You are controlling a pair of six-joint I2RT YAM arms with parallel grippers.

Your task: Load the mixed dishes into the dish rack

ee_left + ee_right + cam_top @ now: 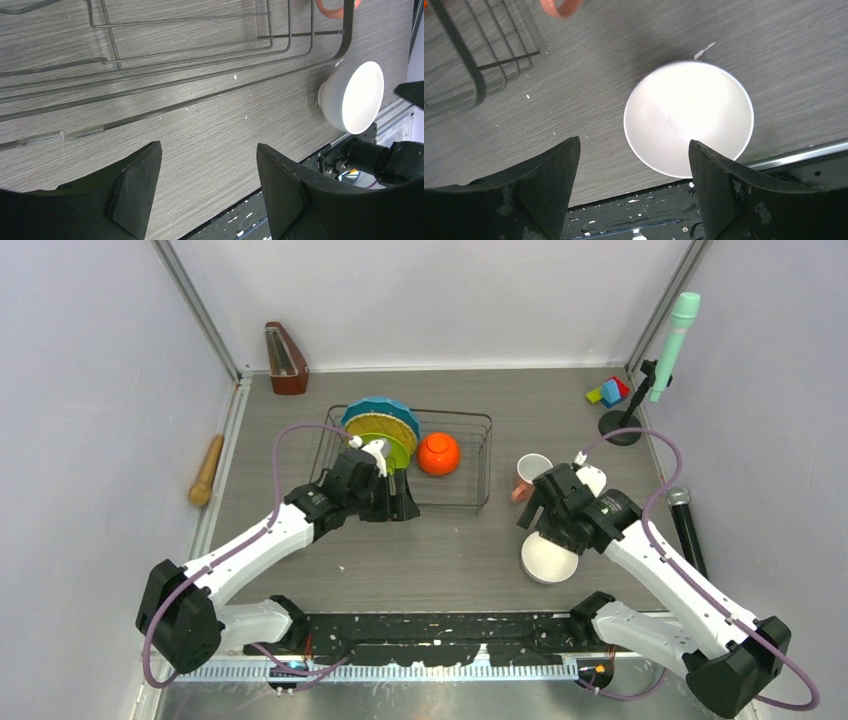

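Note:
The dish rack [472, 462] holds the blue plate [385, 408], the yellow-orange plate [378, 426] and the lime green plate [397, 454] standing on edge at its left, and the orange bowl [438, 453] in the middle. The pink mug [527, 475] stands on the table right of the rack. The white bowl [548, 558] sits near the front edge and also shows in the right wrist view [689, 117] and the left wrist view [355, 97]. My left gripper [207, 147] is open and empty at the rack's front edge [200, 82]. My right gripper [634, 142] is open and empty just above the white bowl. The grey-blue cup is not in view.
A wooden rolling pin [207, 470] lies at the left wall. A brown metronome-like object [285, 360] stands at the back left. Toy blocks [608, 392] and a green microphone on a stand [672, 340] are at the back right. A black microphone [688, 525] lies at the right.

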